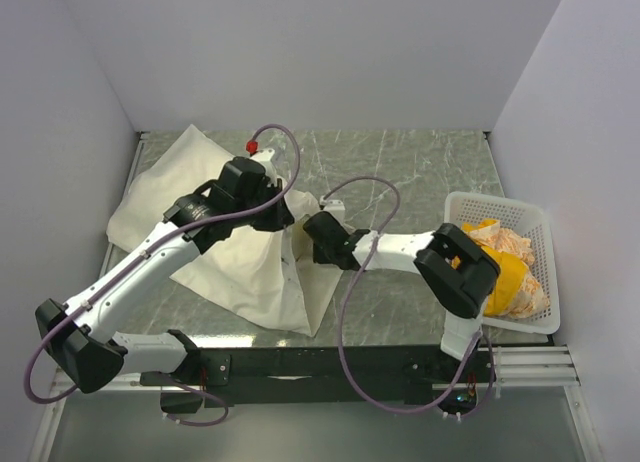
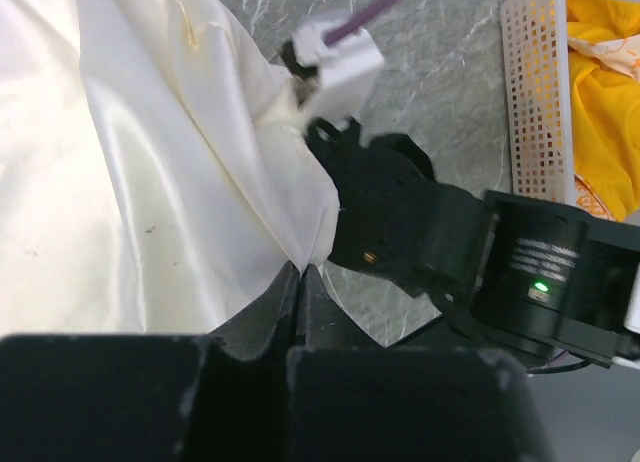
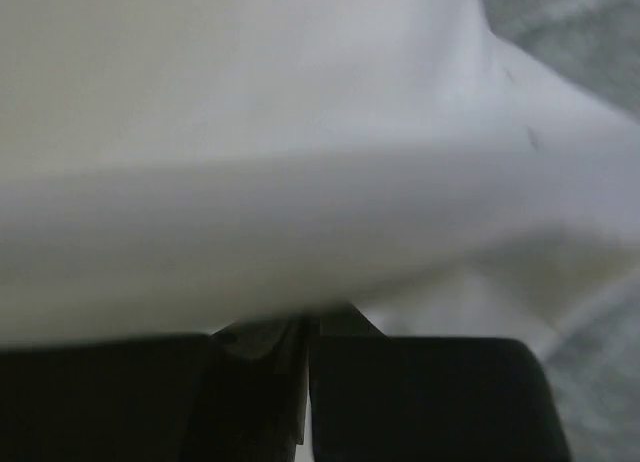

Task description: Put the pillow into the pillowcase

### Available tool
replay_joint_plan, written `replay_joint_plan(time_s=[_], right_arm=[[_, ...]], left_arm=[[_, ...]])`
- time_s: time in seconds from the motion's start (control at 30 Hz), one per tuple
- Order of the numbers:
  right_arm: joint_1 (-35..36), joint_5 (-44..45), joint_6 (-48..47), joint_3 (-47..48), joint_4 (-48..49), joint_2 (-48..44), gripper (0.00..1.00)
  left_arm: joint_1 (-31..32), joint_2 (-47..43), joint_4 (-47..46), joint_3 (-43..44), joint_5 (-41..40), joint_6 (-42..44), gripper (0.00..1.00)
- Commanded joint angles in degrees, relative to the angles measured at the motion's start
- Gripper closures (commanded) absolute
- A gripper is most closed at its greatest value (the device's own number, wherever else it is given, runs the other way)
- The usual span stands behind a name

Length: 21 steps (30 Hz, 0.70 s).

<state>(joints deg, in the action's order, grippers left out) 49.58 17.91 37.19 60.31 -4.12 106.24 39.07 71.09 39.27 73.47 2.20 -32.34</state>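
There is one pillowcase (image 1: 235, 272) on the desk (image 1: 410, 162), with its long axis going from the far left corner diagonally toward the near centre. Its right edge is lifted between the two arms. The left end effector (image 1: 276, 214) is closed, and in its wrist view a corner of the cream fabric is pinched at the tips. The right end effector (image 1: 309, 238) is just beside it. Its jaws are almost together with fabric lying over them, so it seems to hold the same edge. The rest of the cloth lies to the left of both, and the left arm is nearer to it. I see no printed pillow, so I cannot tell where it is. One white basket (image 1: 500, 204) with yellow and orange cloth stands at the right.
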Motion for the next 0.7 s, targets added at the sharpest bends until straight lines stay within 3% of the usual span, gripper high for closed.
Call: replay_joint_plan(time_s=[0.0, 0.13, 0.3, 0.33, 0.43, 0.5, 0.63, 0.67], right_arm=[[-0.7, 1.8, 1.7, -7.0, -6.4, -8.8, 1.00], [-1.0, -0.5, 2.9, -15.0, -5.3, -20.6, 1.00], [-1.2, -0.2, 3.2, -16.3, -6.1, -22.0, 0.99], [-3.2, -0.4, 3.1, -15.1, -6.5, -20.5, 0.88], [-8.6, -1.3, 1.9, -14.4, -5.2, -20.2, 0.73], [-12.1, -2.1, 1.4, -14.9, -2.8, -20.7, 0.68], [-18.8, -5.4, -0.3, -13.9, 0.5, -20.4, 0.50], [-20.1, -6.0, -0.7, -13.6, 1.4, -20.0, 0.47]], left_arm=[[-0.3, 1.2, -3.8, 0.1, 1.6, 1.0, 0.98], [-0.5, 2.1, -4.9, -0.3, 2.5, 0.9, 0.98], [-0.4, 2.3, -5.8, -1.3, 3.0, 0.9, 0.98], [-0.4, 2.6, -6.4, -1.7, 3.9, 0.9, 0.98], [-0.4, 4.3, -7.5, -3.2, 4.0, 0.4, 0.97], [-0.4, 5.1, -9.7, -4.6, 6.0, -0.4, 0.97], [1.3, 8.3, -12.1, -5.9, 7.3, -1.7, 0.95], [2.7, 8.8, -12.1, -5.7, 6.9, -1.7, 0.90]])
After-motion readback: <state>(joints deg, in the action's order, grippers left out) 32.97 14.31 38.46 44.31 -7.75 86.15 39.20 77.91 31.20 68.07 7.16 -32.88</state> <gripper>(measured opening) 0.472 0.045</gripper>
